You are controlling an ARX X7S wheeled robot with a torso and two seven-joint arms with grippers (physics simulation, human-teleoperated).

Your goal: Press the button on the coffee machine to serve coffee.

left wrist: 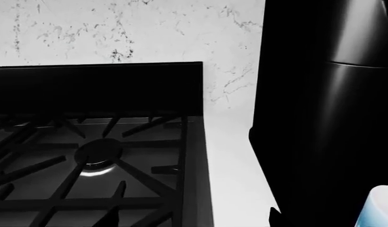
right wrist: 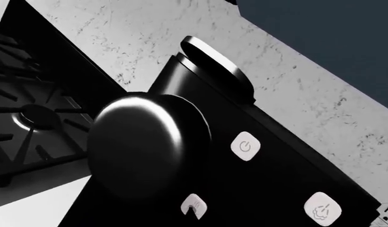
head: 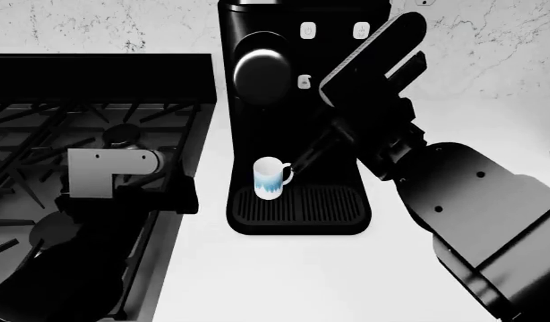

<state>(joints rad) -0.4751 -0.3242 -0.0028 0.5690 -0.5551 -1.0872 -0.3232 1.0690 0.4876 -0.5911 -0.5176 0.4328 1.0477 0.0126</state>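
Black coffee machine stands on white counter, just right of gas stove. White-and-blue mug on drip tray. Right gripper raised before 3 visible buttons, finger state unclear. Left gripper visible.

Def a kitchen, rendered in sim. Black gas stove w/ cast grates and a burner, white marble-look counter and backsplash, plus a coffee machine w/ a mug on its drip tray.
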